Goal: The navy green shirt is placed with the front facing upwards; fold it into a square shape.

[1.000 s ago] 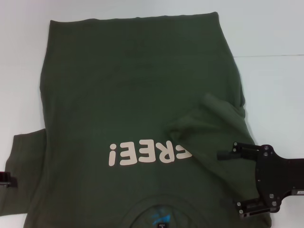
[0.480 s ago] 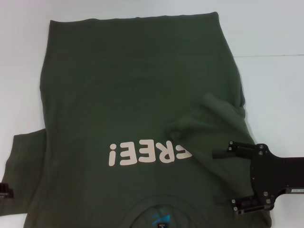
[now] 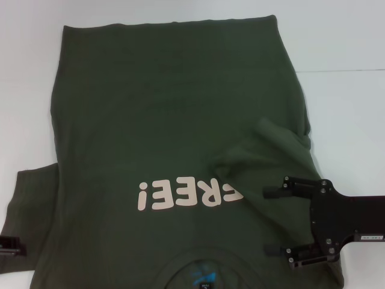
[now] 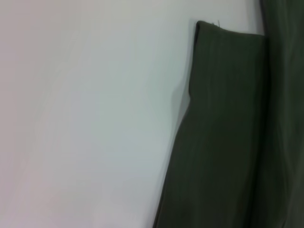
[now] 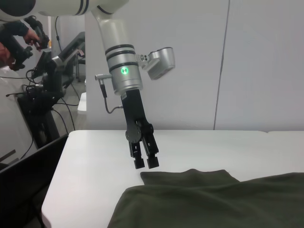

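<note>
While right sleeve lies folded in, left sleeve fold is pending.
Right gripper point(image 3: 271, 220) hovering spread over navy green shirt point(image 3: 174, 108); left gripper point(image 5: 146, 163) hanging open above left sleeve point(image 4: 223, 133), needing to pinch.

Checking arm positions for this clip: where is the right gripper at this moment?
In the head view the right gripper is low on the robot's right, open over the navy green shirt, beside the end of the FREE! lettering and below the folded-in sleeve.

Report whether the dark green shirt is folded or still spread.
Mostly spread: the dark olive-green cotton shirt lies flat, front up; only its right sleeve is flipped inward, covering the first letter of the print.
</note>
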Motion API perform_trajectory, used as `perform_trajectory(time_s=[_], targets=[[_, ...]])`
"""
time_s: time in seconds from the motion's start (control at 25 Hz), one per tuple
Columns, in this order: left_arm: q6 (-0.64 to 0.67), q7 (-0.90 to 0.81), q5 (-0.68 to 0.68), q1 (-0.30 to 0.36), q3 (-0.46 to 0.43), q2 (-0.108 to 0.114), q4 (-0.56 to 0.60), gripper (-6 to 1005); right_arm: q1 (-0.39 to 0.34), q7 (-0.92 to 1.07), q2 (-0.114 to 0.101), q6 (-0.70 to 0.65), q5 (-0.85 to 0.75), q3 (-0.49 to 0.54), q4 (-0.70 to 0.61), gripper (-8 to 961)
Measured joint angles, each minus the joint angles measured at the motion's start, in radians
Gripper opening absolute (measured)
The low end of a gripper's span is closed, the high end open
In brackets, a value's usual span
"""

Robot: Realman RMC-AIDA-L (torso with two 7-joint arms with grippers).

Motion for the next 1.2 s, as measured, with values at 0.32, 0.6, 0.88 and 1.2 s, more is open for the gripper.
perform_trajectory(time_s=[0.32,0.6,0.88,1.2], targets=[[-0.021,0.0,0.006,0.001,0.001,0.004,-0.019,913,0.011,0.003,0.0,0.006,-0.001,-0.001,0.001,939],[-0.031,-0.002,0.01,0.005,0.003,0.004,-0.024,913,0.022,0.004,-0.001,0.015,0.0,-0.004,0.001,938],[-0.045,-0.002,0.021,0.0,0.004,0.004,-0.045,913,0.026,0.008,-0.001,0.016,-0.001,-0.004,-0.001,939],[-0.051,-0.003,0.031,-0.005,0.006,0.007,-0.046,913,0.026,0.01,-0.001,0.018,0.0,-0.004,-0.003,938]])
